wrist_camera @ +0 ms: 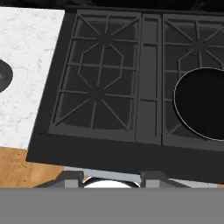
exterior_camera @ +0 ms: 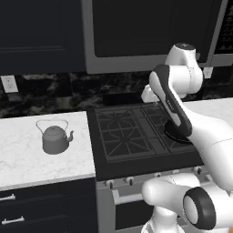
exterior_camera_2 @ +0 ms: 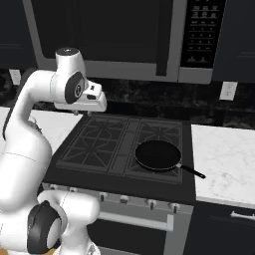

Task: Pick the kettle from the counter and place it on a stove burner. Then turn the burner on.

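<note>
light: even, soft, rendered | shadows: faint | glare: none | focus: slightly soft, low resolution

Glossy white arm (exterior_camera: 214, 141) with rounded links and dark joints.

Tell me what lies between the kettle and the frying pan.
In the left base view, bare marble counter beside the kettle, then the stove's empty left burner grates; the frying pan sits beyond, partly behind the arm.

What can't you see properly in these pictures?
- Frying pan: left base view, mostly hidden behind the arm.
- Kettle: hand view, cut off by the left edge.
- Stove knobs: right base view, too small to read their settings.
- Jaws: hand view, only blurry stubs; gap unclear.
</note>
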Available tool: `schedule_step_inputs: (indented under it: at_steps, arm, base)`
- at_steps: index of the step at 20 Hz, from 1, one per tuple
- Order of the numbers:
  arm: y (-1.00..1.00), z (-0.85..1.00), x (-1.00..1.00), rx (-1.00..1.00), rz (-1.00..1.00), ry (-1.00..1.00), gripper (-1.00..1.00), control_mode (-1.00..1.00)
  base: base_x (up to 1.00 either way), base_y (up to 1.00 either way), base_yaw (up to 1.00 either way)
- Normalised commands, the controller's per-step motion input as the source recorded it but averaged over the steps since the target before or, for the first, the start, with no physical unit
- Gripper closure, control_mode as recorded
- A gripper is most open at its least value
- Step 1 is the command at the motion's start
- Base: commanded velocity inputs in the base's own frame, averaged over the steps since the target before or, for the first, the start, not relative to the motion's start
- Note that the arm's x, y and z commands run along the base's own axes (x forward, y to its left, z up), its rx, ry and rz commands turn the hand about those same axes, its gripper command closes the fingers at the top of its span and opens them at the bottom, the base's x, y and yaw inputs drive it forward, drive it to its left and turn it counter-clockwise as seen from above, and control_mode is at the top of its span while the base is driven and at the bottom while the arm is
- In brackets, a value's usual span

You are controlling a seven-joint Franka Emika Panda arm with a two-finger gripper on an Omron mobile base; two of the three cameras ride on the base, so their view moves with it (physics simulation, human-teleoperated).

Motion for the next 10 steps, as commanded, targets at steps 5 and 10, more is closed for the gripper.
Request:
schedule_step_inputs:
  at_steps: [5,10]
  arm:
    - [0.26,0.0,-0.35,-0.04,0.01,-0.08,-1.0,-1.0]
    - [1.0,0.0,-0.55,-0.04,-0.01,-0.36,-1.0,-1.0]
  base:
    - [0.0,0.0,0.0]
    - [0.0,0.0,0.0]
